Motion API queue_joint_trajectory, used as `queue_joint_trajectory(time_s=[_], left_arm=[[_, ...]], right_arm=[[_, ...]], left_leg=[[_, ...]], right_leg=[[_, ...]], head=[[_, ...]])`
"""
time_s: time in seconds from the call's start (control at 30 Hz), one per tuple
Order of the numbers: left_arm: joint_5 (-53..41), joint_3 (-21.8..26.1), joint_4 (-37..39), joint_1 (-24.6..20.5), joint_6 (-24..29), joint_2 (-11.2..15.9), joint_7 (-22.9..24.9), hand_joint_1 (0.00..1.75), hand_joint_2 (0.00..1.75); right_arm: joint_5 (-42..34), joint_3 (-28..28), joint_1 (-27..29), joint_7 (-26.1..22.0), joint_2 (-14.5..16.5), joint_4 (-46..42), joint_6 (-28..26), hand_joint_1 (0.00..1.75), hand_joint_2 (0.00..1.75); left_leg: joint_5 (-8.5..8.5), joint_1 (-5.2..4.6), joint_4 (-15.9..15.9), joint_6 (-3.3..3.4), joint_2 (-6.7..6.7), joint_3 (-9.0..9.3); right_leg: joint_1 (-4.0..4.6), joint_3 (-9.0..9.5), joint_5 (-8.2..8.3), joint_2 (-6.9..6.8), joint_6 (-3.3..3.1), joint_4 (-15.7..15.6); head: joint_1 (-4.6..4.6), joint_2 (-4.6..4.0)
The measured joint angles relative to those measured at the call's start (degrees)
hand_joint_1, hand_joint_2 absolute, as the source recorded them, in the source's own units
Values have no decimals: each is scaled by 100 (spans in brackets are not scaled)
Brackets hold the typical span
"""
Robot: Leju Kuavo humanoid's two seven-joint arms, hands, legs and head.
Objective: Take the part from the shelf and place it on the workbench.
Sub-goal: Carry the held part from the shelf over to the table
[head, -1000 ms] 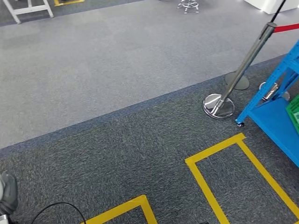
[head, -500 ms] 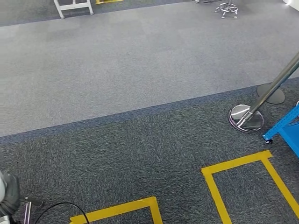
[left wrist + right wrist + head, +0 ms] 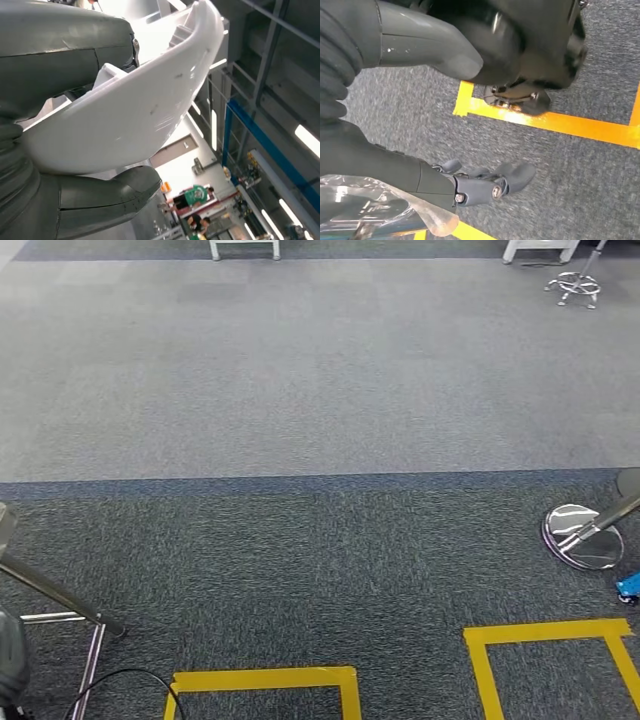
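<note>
The white curved plastic part lies across my left hand, which grips it between the grey thumb on one side and the fingers on the other. That wrist view looks up at a hall ceiling behind the part. My right hand hangs over dark carpet with its fingers stretched out and nothing in them. A grey piece of my left arm shows at the lower left of the head view, which looks down at the floor.
A chrome post base and a blue shelf foot sit at the right edge. Yellow tape rectangles mark the dark carpet. A metal stand leg and black cable lie at lower left. People stand far off.
The whole head view has swung left: the blue shelf and post slid to the right edge, and a metal stand came in at the left. The camera turned; the things did not move.
</note>
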Motion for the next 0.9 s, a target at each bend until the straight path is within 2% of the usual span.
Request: queue_joint_trajectory(time_s=[0.03,0.07,0.1,0.13,0.17,0.2,0.23,0.27,0.3,0.33,0.37,0.4,0.43,0.47,0.5,0.57,0.6,0.63,0.67,0.7,0.77,0.8,0.83,0.9], left_arm=[[1,-16,-10,-4,16,3,0,175,175],[2,-31,-15,-6,27,8,0,175,175],[5,-45,-17,-4,34,10,0,175,175],[8,-56,-18,-1,41,14,0,175,175],[10,-66,-18,-1,47,19,0,175,175],[11,-74,-18,-3,52,24,0,175,175],[10,-83,-18,-4,57,28,0,175,175],[7,-91,-18,-7,63,32,0,175,175],[3,-99,-18,-9,70,37,0,175,175],[0,-105,-19,-10,76,41,0,175,175],[-2,-109,-19,-10,83,45,0,175,175],[-3,-111,-21,-9,86,50,0,175,175],[-4,-111,-24,-6,88,58,0,175,175],[-5,-113,-30,-10,91,67,0,175,175],[-6,-115,-35,-19,93,77,0,175,175],[-10,-122,-40,-32,97,92,0,175,175],[-15,-125,-40,-29,98,98,0,175,175],[-21,-126,-39,-22,98,104,0,175,175],[-27,-126,-39,-16,99,109,0,175,175],[-31,-126,-39,-13,102,115,0,175,175],[-32,-128,-39,-15,111,127,0,175,175],[-31,-132,-39,-15,120,131,0,175,175],[-31,-135,-39,-14,127,133,0,175,175],[-32,-140,-41,-10,139,135,0,175,175]], right_arm=[[1,-3,2,-3,-1,2,-9,0,175],[4,-7,4,-5,-1,6,-18,0,175],[9,-11,5,-7,-1,10,-23,0,175],[17,-15,5,-11,-1,15,-26,0,175],[26,-17,4,-15,-1,18,-27,0,175],[36,-20,4,-19,-2,20,-27,0,175],[44,-23,5,-21,-3,21,-26,0,175],[48,-28,6,-21,-7,21,-25,0,175],[52,-35,4,-19,-10,21,-26,0,175],[55,-42,0,-16,-13,21,-27,0,175],[60,-49,-6,-14,-14,21,-29,0,175],[69,-56,-17,-14,-14,21,-33,0,175],[80,-62,-27,-16,-12,22,-34,0,175],[91,-68,-36,-23,-10,22,-35,0,175],[100,-74,-42,-31,-9,24,-34,0,175],[117,-89,-43,-43,-8,31,-28,0,175],[130,-97,-43,-44,-8,37,-27,0,175],[145,-103,-44,-46,-8,42,-25,0,175],[160,-107,-46,-51,-8,49,-25,0,175],[173,-108,-48,-59,-8,56,-26,0,175],[197,-116,-55,-86,-12,73,-33,0,175],[211,-122,-60,-102,-17,81,-39,0,175],[225,-130,-69,-116,-22,87,-44,0,175],[252,-139,-91,-132,-27,93,-42,0,175]], left_leg=[[7,-9,0,25,-56,-7],[11,-21,2,46,-119,-13],[12,-35,3,57,-190,-14],[10,-49,4,62,-266,-10],[9,-62,5,66,-349,-3],[9,-70,5,66,-433,7],[8,-70,5,66,-512,14],[5,-74,12,58,-586,11],[3,-70,17,43,-656,2],[7,-60,20,18,-720,-16],[16,-52,19,-17,-785,-36],[34,-41,5,-54,-854,-55],[26,-37,19,-81,-854,-74],[-41,-43,109,-106,-759,-120],[-172,-48,308,-132,-606,-211],[-548,-27,1001,-196,-261,-528],[-679,-3,1333,-235,-188,-689],[-711,26,1521,-274,-155,-783],[-631,58,1497,-312,-132,-774],[-451,89,1239,-349,-89,-647],[-97,123,463,-404,116,-246],[-16,122,191,-385,196,-103],[-10,112,63,-344,239,-35],[-44,79,59,-217,147,-43]], right_leg=[[2,-186,-187,162,-7,383],[8,-413,-360,246,-17,821],[15,-618,-454,281,-30,1175],[22,-748,-432,295,-50,1346],[29,-770,-289,310,-78,1278],[40,-684,-52,350,-116,980],[54,-531,207,454,-160,558],[61,-374,392,591,-206,151],[70,-249,497,700,-232,-145],[76,-170,528,771,-247,-306],[81,-134,514,763,-252,-356],[81,-109,529,699,-253,-386],[71,-82,554,626,-266,-428],[57,-50,582,548,-286,-486],[41,-17,605,459,-304,-543],[33,26,606,281,-327,-594],[32,33,594,190,-325,-595],[28,39,580,104,-316,-592],[21,49,563,22,-299,-586],[8,64,541,-54,-273,-574],[1,95,471,-181,-191,-524],[8,96,431,-229,-148,-496],[19,101,398,-266,-108,-477],[12,155,367,-349,-41,-483]], head=[[15,0],[22,0],[28,0],[31,0],[32,0],[33,0],[34,0],[34,0],[35,0],[35,0],[36,0],[36,0],[34,0],[26,0],[19,0],[8,0],[9,0],[7,0],[8,0],[8,0],[0,0],[2,0],[7,0],[23,0]])
